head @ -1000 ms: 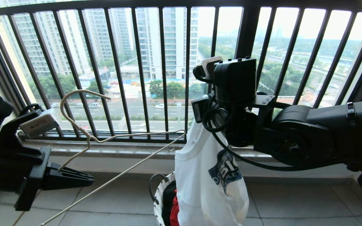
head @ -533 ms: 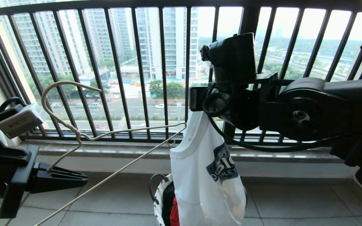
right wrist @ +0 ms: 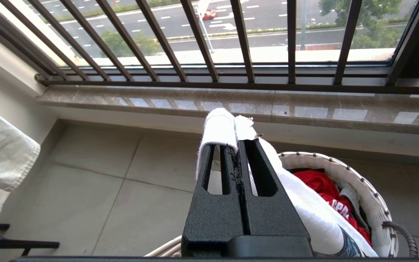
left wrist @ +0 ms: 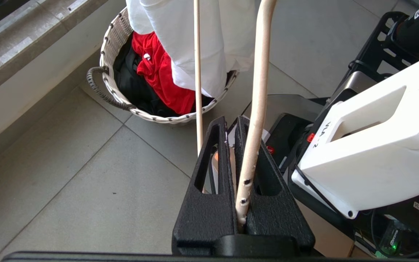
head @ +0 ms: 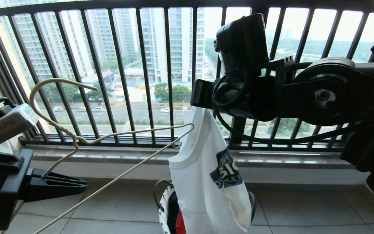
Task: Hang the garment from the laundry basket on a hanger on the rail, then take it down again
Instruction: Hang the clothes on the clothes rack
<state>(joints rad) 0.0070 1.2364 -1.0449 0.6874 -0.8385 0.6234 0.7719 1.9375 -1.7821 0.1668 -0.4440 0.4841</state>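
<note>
1. Your right gripper point(right wrist: 236, 140) is pressed together on a fold of the garment point(head: 206, 182), a pinch of white cloth bunched over its tips. The rest of the shirt hangs straight below it, with its lowest part down in the laundry basket point(left wrist: 116, 34).

2. Your left gripper point(left wrist: 236, 145) is clamped on the hanger point(head: 109, 139), low on one sloping arm. The hook rises above it and the far shoulder reaches out towards the right gripper, ending just beside the shirt's upper edge.

3. Expect the shirt to behave as soft, light cloth: it will sag, swing and fold on itself, and nothing holds the neck opening wide. From a single pinch it probably twists as you carry it.

4. The hold looks shallow, little more than a fold at the tips. Judge it secure for lifting, but a snag on the basket rim or on the red garment point(left wrist: 158, 69) under it could tug it loose.

5. The hanger is thin wire, stiff enough to thread but likely springy. Gripped off-centre it tilts, so its free shoulder may wander as you steer.

6. For threading, a hold near the collar or shoulder seam would serve best; I cannot tell which part is pinched now.

7. The rail is not in view.
</note>
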